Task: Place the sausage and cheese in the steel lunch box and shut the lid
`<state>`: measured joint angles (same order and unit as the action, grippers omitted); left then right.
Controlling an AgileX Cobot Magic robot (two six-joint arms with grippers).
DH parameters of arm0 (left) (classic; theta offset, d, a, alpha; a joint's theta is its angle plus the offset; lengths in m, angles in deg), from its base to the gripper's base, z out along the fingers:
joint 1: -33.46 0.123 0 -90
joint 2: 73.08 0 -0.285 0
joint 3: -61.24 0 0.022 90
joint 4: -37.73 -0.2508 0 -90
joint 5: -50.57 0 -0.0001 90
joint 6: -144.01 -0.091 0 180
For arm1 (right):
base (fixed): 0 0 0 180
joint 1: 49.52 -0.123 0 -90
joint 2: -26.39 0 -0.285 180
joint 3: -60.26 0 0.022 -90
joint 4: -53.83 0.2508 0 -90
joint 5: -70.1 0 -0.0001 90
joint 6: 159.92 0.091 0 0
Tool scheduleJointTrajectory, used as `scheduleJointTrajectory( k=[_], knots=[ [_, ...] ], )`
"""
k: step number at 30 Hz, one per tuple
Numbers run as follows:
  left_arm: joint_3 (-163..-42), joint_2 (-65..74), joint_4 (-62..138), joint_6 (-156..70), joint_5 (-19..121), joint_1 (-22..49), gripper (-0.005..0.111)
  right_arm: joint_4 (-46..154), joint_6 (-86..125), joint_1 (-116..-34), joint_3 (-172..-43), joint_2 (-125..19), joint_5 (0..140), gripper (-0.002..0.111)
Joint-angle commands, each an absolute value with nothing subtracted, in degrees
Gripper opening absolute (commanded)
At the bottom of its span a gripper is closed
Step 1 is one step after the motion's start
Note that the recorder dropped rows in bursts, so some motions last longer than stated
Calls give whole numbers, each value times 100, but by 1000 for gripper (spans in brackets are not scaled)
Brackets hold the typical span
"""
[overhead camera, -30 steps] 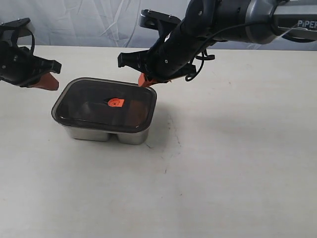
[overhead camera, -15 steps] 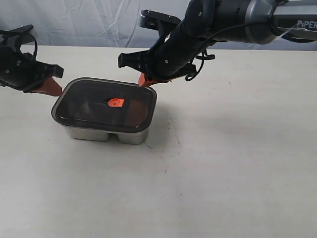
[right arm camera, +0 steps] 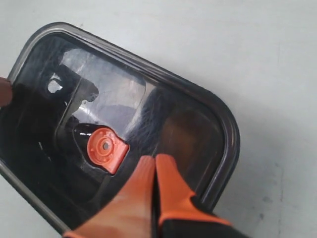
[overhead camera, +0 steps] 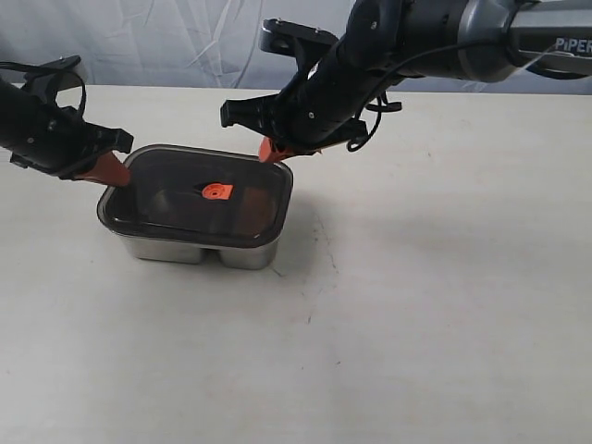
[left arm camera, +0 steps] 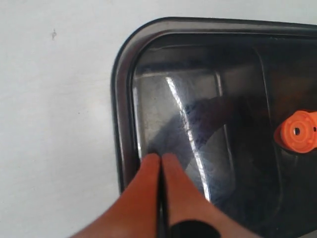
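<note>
The steel lunch box (overhead camera: 199, 248) stands on the table with the dark translucent lid (overhead camera: 195, 195) lying on top of it. The lid's orange-red valve tab (overhead camera: 216, 191) sits at its centre and also shows as the valve tab (right arm camera: 104, 147) in the right wrist view. My left gripper (overhead camera: 117, 176) is shut, its orange tips over the lid (left arm camera: 198, 99) near its left edge. Above the lid's far right corner my right gripper (overhead camera: 268, 154) is shut too, with nothing held. The sausage and the cheese are hidden; the dark lid (right arm camera: 124, 124) lets nothing inside show clearly.
The pale table (overhead camera: 416, 305) stretches out around the box, with faint scuff marks to the right of it. A crumpled white backdrop (overhead camera: 185, 42) hangs behind the table's far edge.
My left gripper has moved right and down from beside the box to the lid's left edge. The right arm and the lid have stayed put.
</note>
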<state>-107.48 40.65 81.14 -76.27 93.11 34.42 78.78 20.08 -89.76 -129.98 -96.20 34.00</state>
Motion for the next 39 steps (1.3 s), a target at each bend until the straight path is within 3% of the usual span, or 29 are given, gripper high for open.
scheduleJointTrajectory(
  k=[1,39],
  knots=[
    [-10828,3941,7862,-7500,9260,3414,0,7837,1977,-8967,-13036,-9611,3198,-1],
    [-10918,4435,7824,-7438,9439,3443,0,7170,2181,-8956,-13036,-9948,2868,-1]
  ],
)
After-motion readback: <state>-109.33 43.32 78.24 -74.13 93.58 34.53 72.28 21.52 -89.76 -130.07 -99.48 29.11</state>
